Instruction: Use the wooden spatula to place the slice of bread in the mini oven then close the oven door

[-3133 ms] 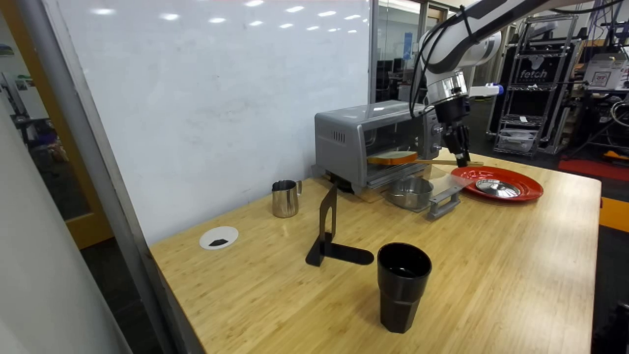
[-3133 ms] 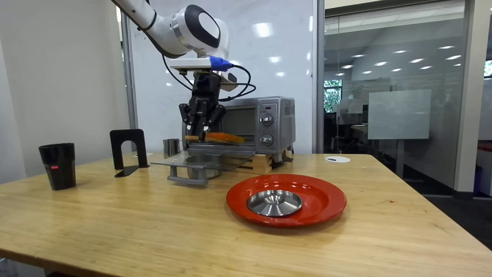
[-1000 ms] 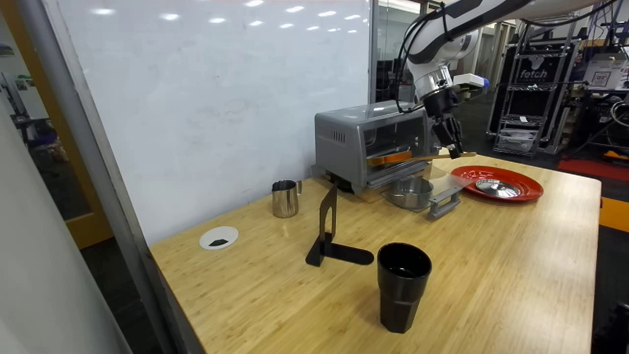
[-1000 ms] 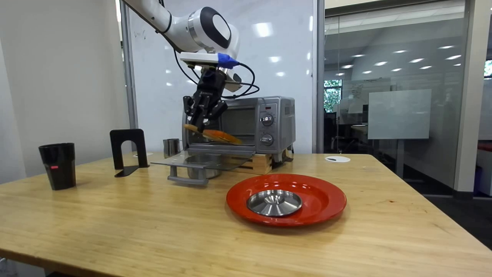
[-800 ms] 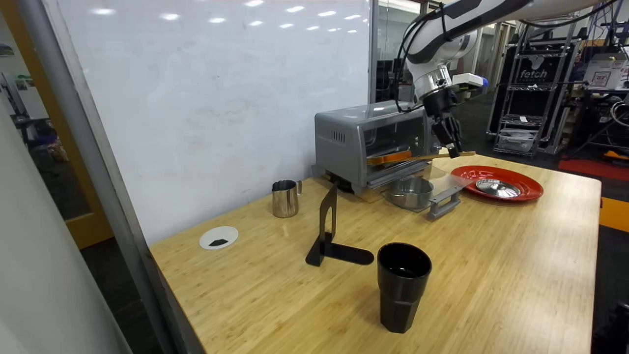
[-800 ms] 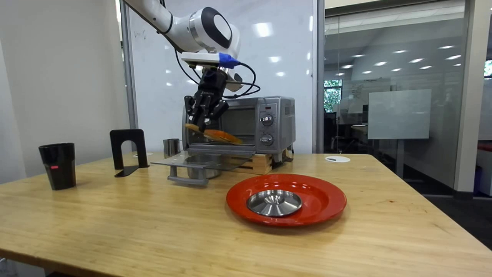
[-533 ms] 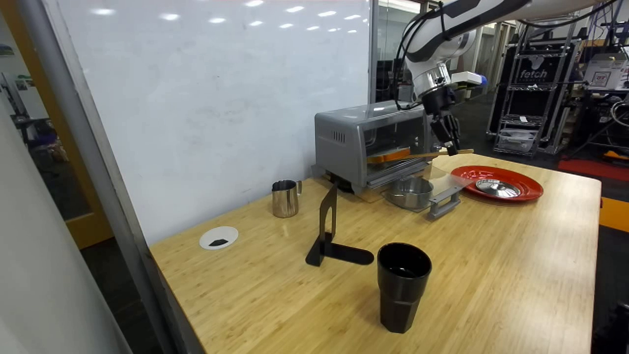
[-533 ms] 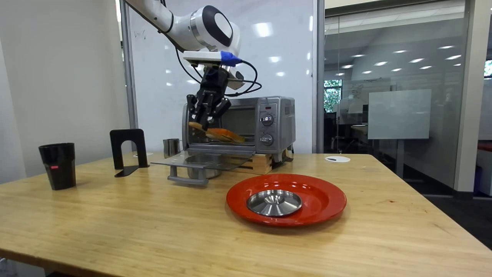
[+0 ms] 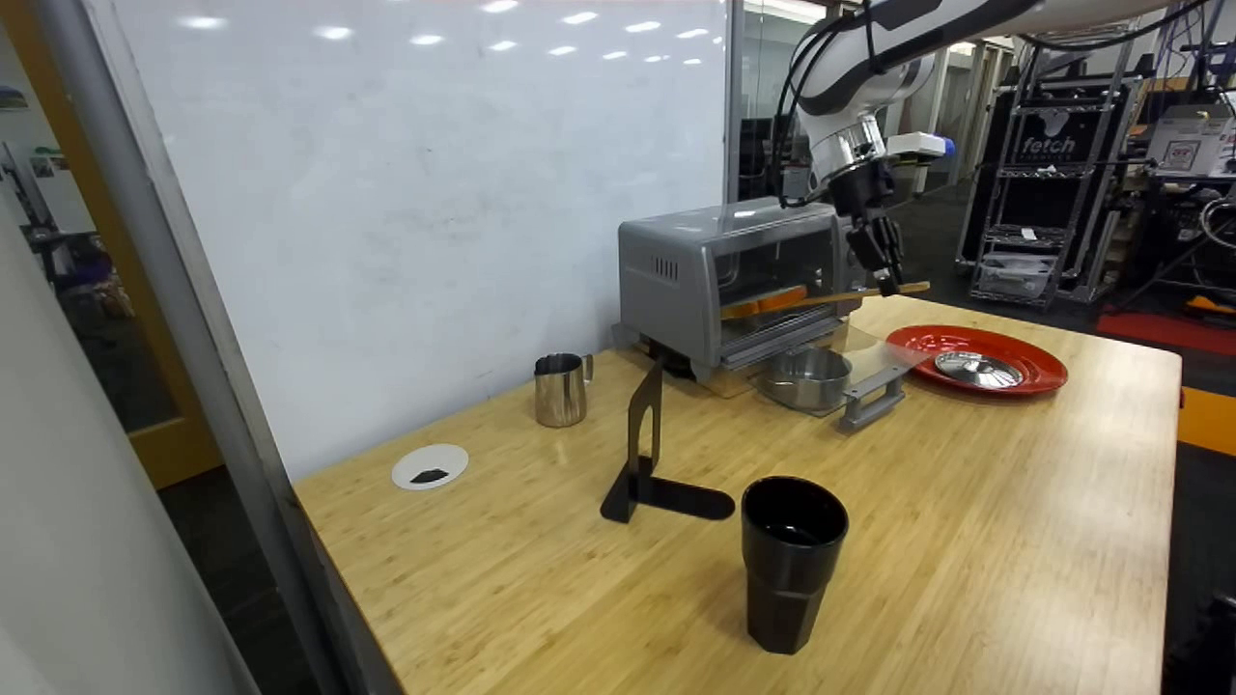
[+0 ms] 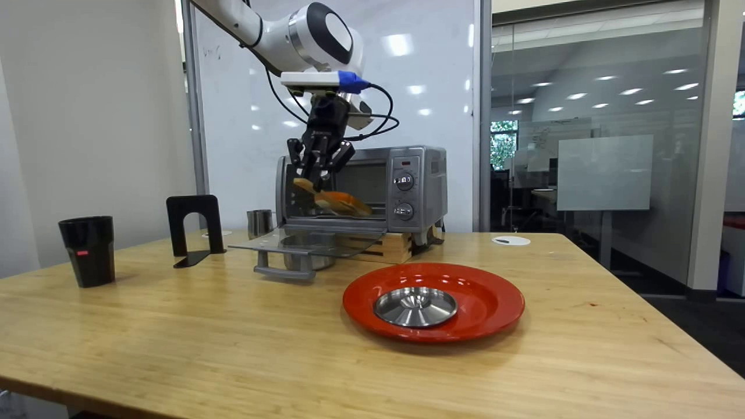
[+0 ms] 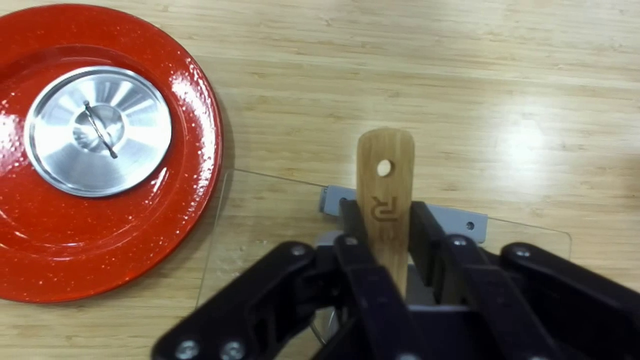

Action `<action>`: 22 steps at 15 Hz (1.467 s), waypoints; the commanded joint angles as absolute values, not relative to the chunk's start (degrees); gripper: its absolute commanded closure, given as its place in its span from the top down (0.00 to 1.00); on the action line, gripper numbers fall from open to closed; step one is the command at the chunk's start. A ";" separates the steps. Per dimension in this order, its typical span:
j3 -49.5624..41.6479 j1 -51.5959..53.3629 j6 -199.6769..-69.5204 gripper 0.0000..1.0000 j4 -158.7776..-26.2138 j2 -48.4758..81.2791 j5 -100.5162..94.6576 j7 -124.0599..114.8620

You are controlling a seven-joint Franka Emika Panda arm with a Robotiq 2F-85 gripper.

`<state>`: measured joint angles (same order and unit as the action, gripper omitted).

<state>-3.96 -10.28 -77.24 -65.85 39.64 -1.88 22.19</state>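
Note:
In the wrist view my gripper [image 11: 387, 220] is shut on the flat handle of the wooden spatula [image 11: 385, 145]. Both exterior views show the spatula tilted, handle end [image 10: 304, 184] high and blade end low, pointing into the mini oven [image 9: 666, 275]. On the blade lies the slice of bread [image 10: 342, 202], its crust orange-brown, at the oven's opening; whether bread or blade touches the rack I cannot tell. The oven door [image 10: 343, 244] is folded down, its glass about level and its grey handle bar toward the room. Most of the blade is hidden beneath the bread.
Below the door glass stands a steel pot [image 9: 811, 378]. A red plate [image 9: 1038, 362] bearing a steel lid [image 9: 977, 370] is beside the door. Wooden blocks [image 10: 387, 249] support the oven. Farther off are a steel pitcher [image 9: 561, 396], a black bookend [image 9: 645, 473] and a black cup [image 9: 792, 560].
The gripper has risen and shifted slightly toward the oven, lifting the handle end. The spatula, nearly level about three seconds ago, now slopes more steeply down toward the bread. The grip is unchanged.

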 commanded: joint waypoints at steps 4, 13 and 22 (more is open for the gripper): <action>-2.79 -11.16 -75.68 0.07 -65.88 37.80 -2.99 24.83; -2.16 -11.39 -65.12 0.07 -60.93 36.71 -2.65 28.56; -3.09 -10.71 -64.90 0.07 -63.02 34.19 -2.40 31.50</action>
